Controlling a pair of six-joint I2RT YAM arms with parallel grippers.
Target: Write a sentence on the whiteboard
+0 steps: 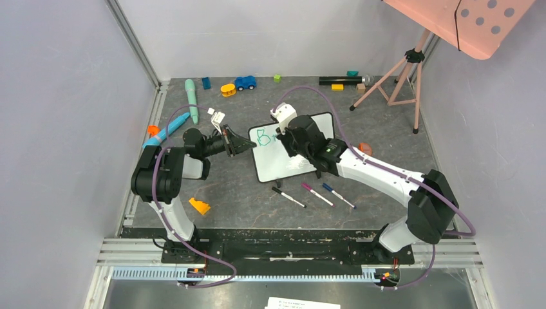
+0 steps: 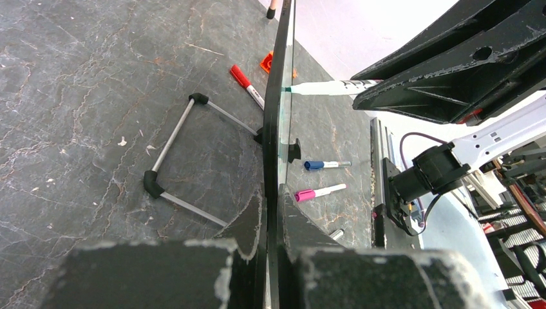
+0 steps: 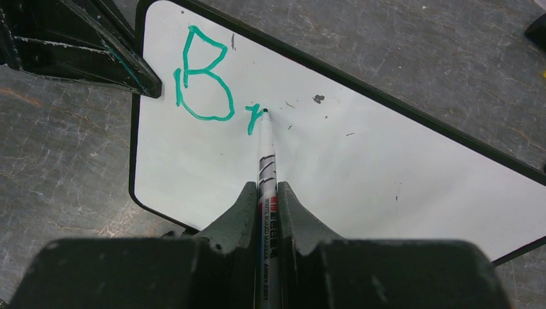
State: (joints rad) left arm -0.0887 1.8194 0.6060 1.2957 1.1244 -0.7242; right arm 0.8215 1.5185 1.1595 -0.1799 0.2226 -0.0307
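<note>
We see the left arm point(image 1: 169, 168) folded at the elbow, forearm lying low and reaching right, with the left gripper point(image 1: 247, 144) clamped on the left edge of the whiteboard point(image 1: 281, 165). The right arm point(image 1: 380, 172) stretches forward and left, wrist pitched down, and the right gripper point(image 3: 264, 190) pinches a marker point(image 3: 264, 151) tight, tip on the board.

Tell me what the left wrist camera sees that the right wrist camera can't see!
Only the left wrist camera shows the wire stand behind the whiteboard, plus a red pen, a blue pen and a pink pen lying on the table. Only the right wrist camera shows the board's white face with the green letters "Br". Both show the whiteboard, the green marker touching it in the right claw, and the left claw pinching the board's edge.
</note>
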